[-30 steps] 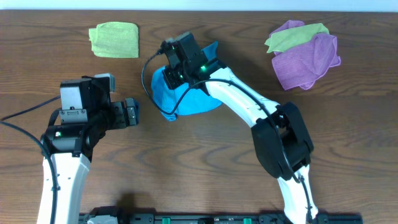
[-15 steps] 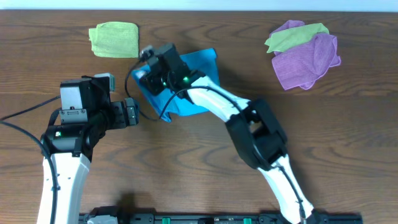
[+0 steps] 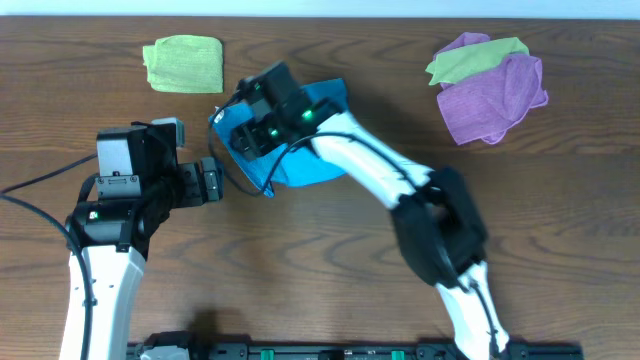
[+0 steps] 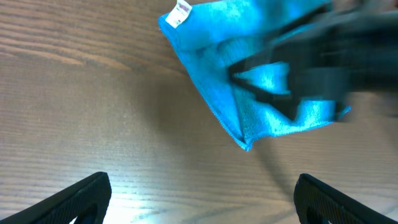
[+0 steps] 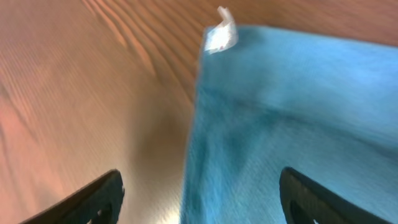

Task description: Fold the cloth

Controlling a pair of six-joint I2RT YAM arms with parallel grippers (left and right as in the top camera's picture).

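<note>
Across the dark wooden table (image 3: 330, 265) we find the cloth (image 3: 325, 102) lying bunched at the upper middle, its white tag (image 4: 181, 12) at one corner. The right gripper (image 3: 243, 130) hovers over the cloth's left part, its fingers (image 5: 93, 198) spread wide with nothing pinched between them. The left gripper (image 3: 212, 183) sits near the cloth's closest corner, apart from it, splayed and empty. We see a yellow-green cloth (image 3: 184, 63) far left and a purple cloth (image 3: 495, 105) far right.
</note>
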